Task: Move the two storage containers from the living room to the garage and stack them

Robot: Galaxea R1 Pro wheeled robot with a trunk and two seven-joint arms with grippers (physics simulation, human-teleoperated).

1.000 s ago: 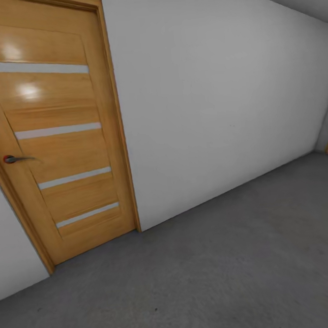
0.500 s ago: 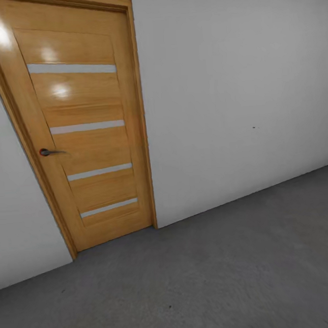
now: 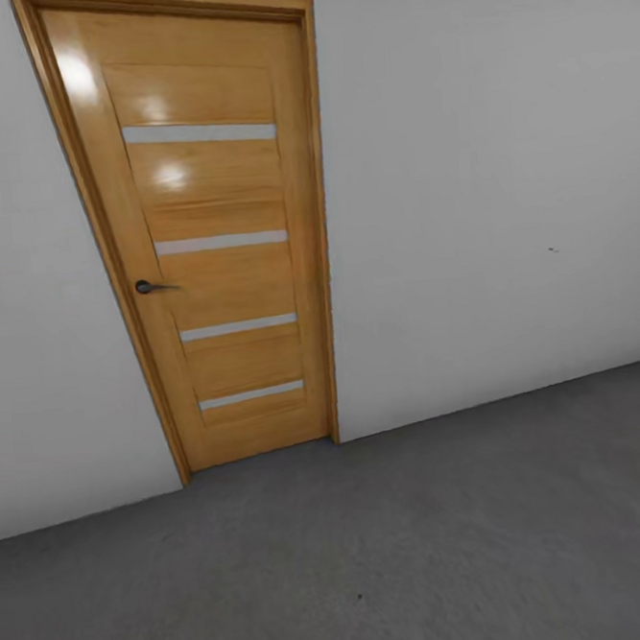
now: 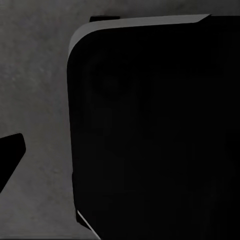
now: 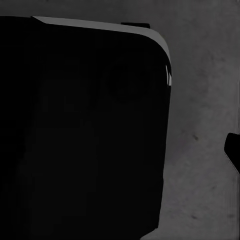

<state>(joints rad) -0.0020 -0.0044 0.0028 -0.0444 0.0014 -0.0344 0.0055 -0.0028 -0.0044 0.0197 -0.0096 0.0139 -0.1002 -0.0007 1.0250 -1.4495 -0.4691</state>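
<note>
You face a shut wooden door (image 3: 222,241) with four pale stripes, set in a white wall (image 3: 482,182) above the floor (image 3: 396,555) of dark grey concrete. Each wrist view shows a black rounded body (image 4: 155,130) over that floor; you cannot tell either gripper's state.

Closed wooden door (image 3: 221,260), 4 pale stripes, white wall (image 3: 482,182)

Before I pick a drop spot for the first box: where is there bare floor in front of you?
The grey concrete floor lies bare from the foot of the white wall toward the camera, widest to the right of the wooden door. The strip straight before the door is bare too, but a box there might block it. Nothing crowds the floor here.
</note>
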